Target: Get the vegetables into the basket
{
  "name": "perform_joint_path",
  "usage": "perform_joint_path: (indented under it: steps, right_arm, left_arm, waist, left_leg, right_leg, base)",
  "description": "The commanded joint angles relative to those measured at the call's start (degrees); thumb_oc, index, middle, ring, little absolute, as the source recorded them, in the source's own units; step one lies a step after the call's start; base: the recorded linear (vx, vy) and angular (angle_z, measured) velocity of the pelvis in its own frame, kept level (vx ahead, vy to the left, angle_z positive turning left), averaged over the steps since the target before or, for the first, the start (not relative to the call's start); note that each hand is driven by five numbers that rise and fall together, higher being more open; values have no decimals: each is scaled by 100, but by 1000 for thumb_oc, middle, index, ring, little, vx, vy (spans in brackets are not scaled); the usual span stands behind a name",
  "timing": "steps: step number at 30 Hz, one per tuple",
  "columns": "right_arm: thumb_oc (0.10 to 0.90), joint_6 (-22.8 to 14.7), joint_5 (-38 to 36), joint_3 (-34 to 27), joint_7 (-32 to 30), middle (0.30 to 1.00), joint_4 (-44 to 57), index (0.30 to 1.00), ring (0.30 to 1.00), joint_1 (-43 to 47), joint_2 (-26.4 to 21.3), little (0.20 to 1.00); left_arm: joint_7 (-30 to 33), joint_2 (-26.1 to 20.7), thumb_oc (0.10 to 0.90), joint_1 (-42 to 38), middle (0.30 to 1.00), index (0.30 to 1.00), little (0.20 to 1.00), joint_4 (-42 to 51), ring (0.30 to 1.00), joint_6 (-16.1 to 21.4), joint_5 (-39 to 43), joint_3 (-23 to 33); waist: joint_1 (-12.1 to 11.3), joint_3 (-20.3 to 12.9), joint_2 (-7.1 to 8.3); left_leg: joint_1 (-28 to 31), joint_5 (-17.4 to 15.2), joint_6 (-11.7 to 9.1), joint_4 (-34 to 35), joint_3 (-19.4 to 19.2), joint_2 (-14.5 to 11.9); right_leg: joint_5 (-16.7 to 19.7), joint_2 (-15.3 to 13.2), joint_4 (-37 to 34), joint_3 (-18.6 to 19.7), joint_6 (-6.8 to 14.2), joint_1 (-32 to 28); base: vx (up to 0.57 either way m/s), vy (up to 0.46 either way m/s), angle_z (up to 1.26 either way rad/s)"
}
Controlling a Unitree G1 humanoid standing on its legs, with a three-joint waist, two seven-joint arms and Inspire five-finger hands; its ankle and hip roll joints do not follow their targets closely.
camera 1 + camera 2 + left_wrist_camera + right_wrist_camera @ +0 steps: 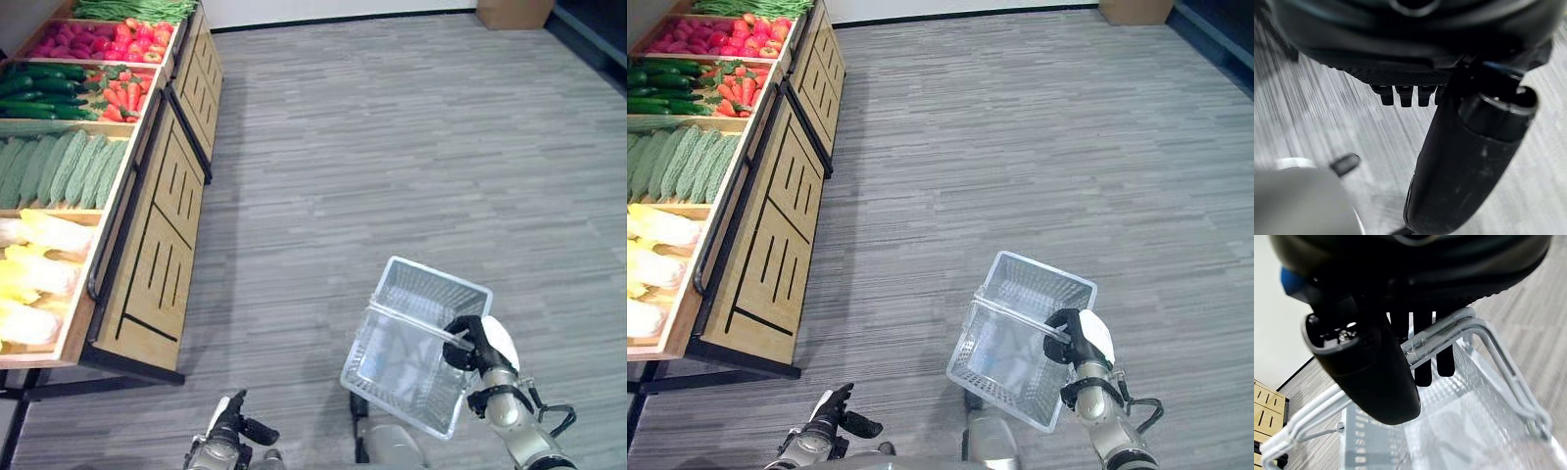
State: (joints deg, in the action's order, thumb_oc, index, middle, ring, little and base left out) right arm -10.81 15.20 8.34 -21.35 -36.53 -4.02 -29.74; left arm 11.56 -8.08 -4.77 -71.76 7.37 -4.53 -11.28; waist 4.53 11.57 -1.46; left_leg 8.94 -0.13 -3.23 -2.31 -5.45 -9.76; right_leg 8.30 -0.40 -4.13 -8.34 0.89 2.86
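A clear plastic basket [416, 343] hangs empty over the grey floor at the lower right. My right hand [475, 345] is shut on its plastic handle [1449, 333], fingers curled over it and the thumb in front. The vegetables lie in a wooden stand [147, 255] along the left: pale cabbages [39, 264], bitter gourds [59, 166], cucumbers [39, 93], carrots [122, 93], tomatoes [142, 34] and purple-red roots [73, 41]. My left hand [233, 423] is low at the bottom edge, open and holding nothing, well short of the stand.
The stand's slatted wooden front [774, 245] juts out toward the floor on dark metal legs. A cardboard box [514, 12] sits at the far right by the wall. Grey plank floor [392, 147] stretches between the stand and the basket.
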Motion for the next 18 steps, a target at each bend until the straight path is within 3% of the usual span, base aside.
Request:
perform_joint_path:
  steps: [1,2,3,6,7,9,10,11,12,18]
  right_arm:
    - [400,-585,-166,-467,-503,300,762,300,300,512,-425,300]
    - [400,-605,-120,-471,-528,300,756,300,300,518,-525,300]
    - [400,-599,72,-443,-552,300,942,300,300,555,-790,300]
    - [400,-588,72,-450,-564,300,988,300,300,603,-863,300]
    - [400,-567,64,-447,-542,300,1019,300,300,668,-922,300]
    - [400,-572,76,-436,-524,300,1064,300,300,659,-940,300]
    - [400,-573,99,-467,-523,300,1157,300,300,574,-936,300]
    - [400,-530,163,-462,-569,300,1223,300,300,483,-741,300]
    - [400,-524,139,-500,-599,300,1156,300,300,436,-628,300]
    - [400,-491,109,-398,-557,300,1139,300,300,561,-409,300]
  left_arm:
    - [128,-186,900,-28,1000,1000,1000,-121,1000,-11,-163,-96]
    - [144,-161,900,-18,1000,1000,1000,-117,1000,-24,-172,-103]
    - [180,-133,900,-81,1000,1000,1000,-133,1000,-36,-190,-110]
    - [170,-113,900,-96,1000,1000,1000,-118,1000,-47,-181,-131]
    - [205,-97,900,-119,1000,1000,1000,-125,1000,-61,-162,-150]
    - [232,-100,900,-99,1000,1000,1000,-152,1000,-56,-153,-141]
    - [242,-117,900,-68,1000,1000,1000,-182,1000,-61,-166,-126]
    - [195,-154,900,21,1000,1000,1000,-301,1000,-89,-240,-51]
    - [174,-146,900,79,1000,1000,1000,-316,1000,-122,-330,-21]
    - [161,-220,900,106,1000,1000,1000,-334,1000,-143,-368,37]
  waist:
    - [42,14,223]
    - [33,22,202]
    - [-12,72,240]
    - [-48,113,252]
    - [-142,150,314]
    - [-206,154,354]
    - [-279,162,334]
    - [-341,84,342]
    - [-334,26,359]
    - [-409,50,487]
  left_leg:
    - [166,-309,-177,156,-73,302]
    - [96,-194,-245,2,-20,251]
    - [-273,179,-428,-806,-1,173]
    - [-476,252,-425,-925,40,207]
    - [-774,40,-334,-510,105,374]
    - [-1016,62,-313,-123,125,343]
    - [-1405,658,-393,314,-122,67]
    - [-1287,668,-346,387,-338,65]
    - [-1112,548,-212,472,-428,216]
    - [-1096,188,2,157,-632,390]
  right_leg:
    - [-497,-405,903,205,614,298]
    - [-529,-367,845,162,556,229]
    - [-567,-349,552,1,385,-37]
    - [-600,-369,427,-26,362,-165]
    - [-611,-465,287,-2,432,-309]
    - [-670,-527,274,28,485,-388]
    - [-819,-523,292,57,483,-588]
    - [-1003,-537,412,195,516,-752]
    - [-999,-648,471,302,587,-793]
    - [-941,-848,569,477,765,-725]
  base:
    - [97,-191,0]
    - [172,-417,6]
    - [187,-441,33]
    - [89,-135,42]
    - [106,-35,0]
    - [197,63,7]
    - [465,304,8]
    - [549,514,8]
    - [395,421,-2]
    - [96,194,-74]
